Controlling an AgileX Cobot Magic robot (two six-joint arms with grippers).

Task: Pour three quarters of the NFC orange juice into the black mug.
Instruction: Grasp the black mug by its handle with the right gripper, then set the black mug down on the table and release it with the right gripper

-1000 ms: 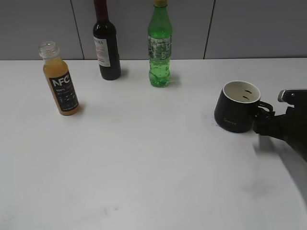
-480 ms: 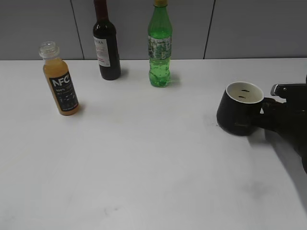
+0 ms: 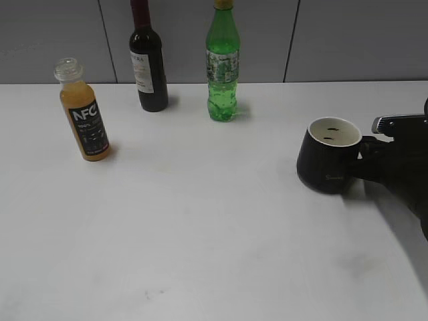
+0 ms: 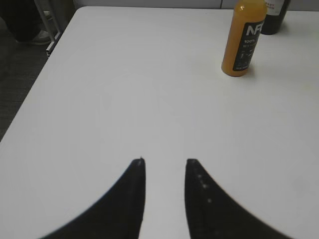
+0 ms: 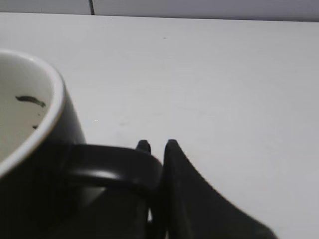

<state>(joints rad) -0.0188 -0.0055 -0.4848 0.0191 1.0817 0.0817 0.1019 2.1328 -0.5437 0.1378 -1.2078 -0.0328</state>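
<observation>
The black mug is held by its handle in the closed right gripper, at 3 o'clock on the table. The NFC orange juice stands upright at 10 o'clock. The left gripper is narrowly parted and holds nothing.

White table: NFC orange juice, wine bottle, green bottle, black mug.

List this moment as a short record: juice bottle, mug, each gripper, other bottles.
juice bottle: NFC orange juice, capless, upright, table's left, untouched
mug: black mug, right side, cream interior with dark specks
right gripper: shut on the mug's handle
left gripper: open, empty, short of the juice
other bottles: wine bottle and green bottle at the back
</observation>
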